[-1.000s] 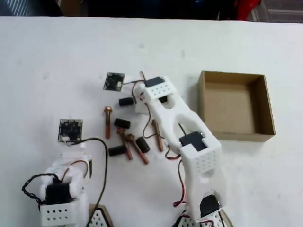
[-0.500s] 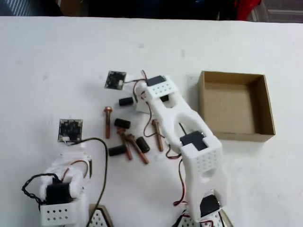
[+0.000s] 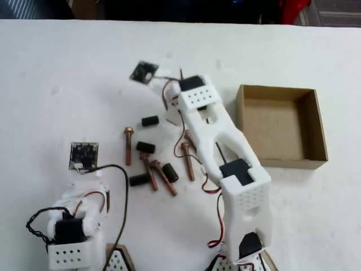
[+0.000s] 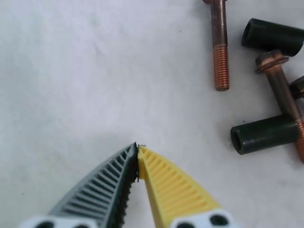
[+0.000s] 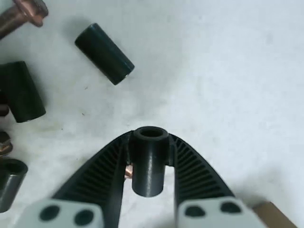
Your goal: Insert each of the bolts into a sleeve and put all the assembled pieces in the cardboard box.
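Clamping a black sleeve (image 5: 150, 166) mid-barrel in the right hand (image 5: 149, 140): rigid, light, smooth, likely to swivel unless squeezed squarely.

Light, as my feeds give it. Worktop (image 3: 67, 62): bright, evenly lit from overhead, close to blown-out white in the high view; room past its far edge dark. Right arm (image 3: 217, 141): soft, short shadow hugging it on the worktop. Cardboard box (image 3: 320, 132): inner walls a shade darker than the floor. Left wrist view: pale grey shadow just ahead of the left fingers (image 4: 171, 190). Right wrist view: dull highlight on the rim of the sleeve (image 5: 150, 161) I hold, faint shadows beside the loose sleeves (image 5: 104, 53)
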Available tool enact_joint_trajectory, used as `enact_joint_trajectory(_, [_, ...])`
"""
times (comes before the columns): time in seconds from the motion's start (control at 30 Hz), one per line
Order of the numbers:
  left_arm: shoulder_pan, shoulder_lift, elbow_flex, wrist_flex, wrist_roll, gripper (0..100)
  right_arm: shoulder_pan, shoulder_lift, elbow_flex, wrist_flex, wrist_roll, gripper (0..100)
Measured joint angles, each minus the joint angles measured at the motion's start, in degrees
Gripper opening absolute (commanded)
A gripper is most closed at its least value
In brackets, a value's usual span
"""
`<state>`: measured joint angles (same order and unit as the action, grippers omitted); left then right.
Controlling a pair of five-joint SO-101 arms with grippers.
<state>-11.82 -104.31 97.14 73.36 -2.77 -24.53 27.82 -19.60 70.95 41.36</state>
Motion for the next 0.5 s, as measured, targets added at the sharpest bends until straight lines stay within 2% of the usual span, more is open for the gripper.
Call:
enact_joint_trajectory(0.23, [0.0, 0.0, 0.0, 0.0, 0.0, 2, 0.0, -0.1, -14.0, 15.7, -7.5, 1.6])
enact_joint_trajectory(0.37, [0.0, 0.0, 0.0, 0.0, 0.0, 2, 0.0, -1.8, -21.8, 24.9, -8.4, 1.6])
enact_joint_trajectory(0.5, [0.0, 0.0, 0.0, 0.0, 0.0, 2, 0.0, -5.9, -25.5, 27.5, -8.4, 1.6])
